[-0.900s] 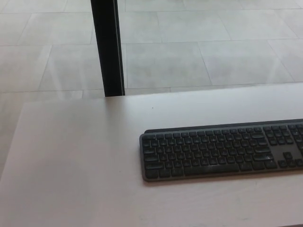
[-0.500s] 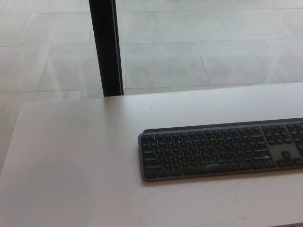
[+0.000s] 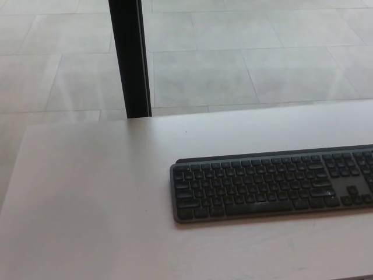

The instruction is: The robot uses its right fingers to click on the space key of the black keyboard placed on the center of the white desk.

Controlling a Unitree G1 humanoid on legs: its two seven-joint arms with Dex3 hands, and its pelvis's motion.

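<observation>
The black keyboard [image 3: 271, 184] is lying flat in the lower right of the frame, its right end running off the picture's edge. The space key [image 3: 254, 207] is sitting in its nearest row. Neither robot hand is showing, so their state cannot be told. The white desk [image 3: 87, 198] is stretching leftward; a black post [image 3: 129, 58] is standing at upper left against the tiled floor [image 3: 262, 52].

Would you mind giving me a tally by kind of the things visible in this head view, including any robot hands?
Black keyboard: 1
White desk: 1
Black post behind the desk: 1
Robot hands: 0, neither shows
Total: 3 things
</observation>
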